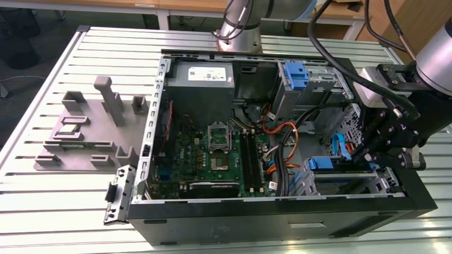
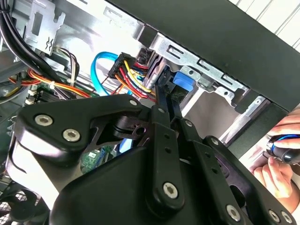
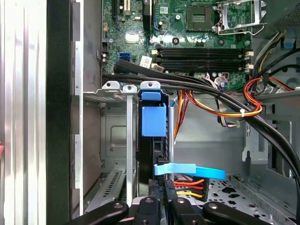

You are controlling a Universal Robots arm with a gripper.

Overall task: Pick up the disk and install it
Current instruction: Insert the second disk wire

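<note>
Gripper [image 3: 162, 185] is down in the drive cage [image 3: 112, 136]. Its fingers are drawn together w/ no gap seen between them, and in the second wrist view the pads [image 2: 165, 101] lie flat against each other. It looks closed, pressing rather than holding, tho a pinch on a thin lip can't be ruled out.

Disk [image 3: 152, 150] lies straight ahead of the tips, at or touching them. It stands on edge in its cage slot, long axis running away from the gripper along the finger line, blue carrier tab at its far end. In the exterior view the disk [image 1: 326, 163] sits low in the cage, just under the gripper [image 1: 374, 144].

Right beside the tips:
- Flat blue data cable [image 3: 187, 171] crosses to one side.
- Red/yellow power wires [image 3: 190, 184] are just beside it, close enough to snag.

Beyond the disk's far end, a thick black cable bundle [image 3: 187, 86] crosses over the cage mouth. Past that is the mainboard [image 3: 187, 28].

On the opposite side of the fingers from the wires are bare cage rails, then the case wall [image 3: 58, 117]. Outside the case wall, a person's hand [image 2: 276, 168] is well apart from the gripper [image 2: 163, 78].
</note>
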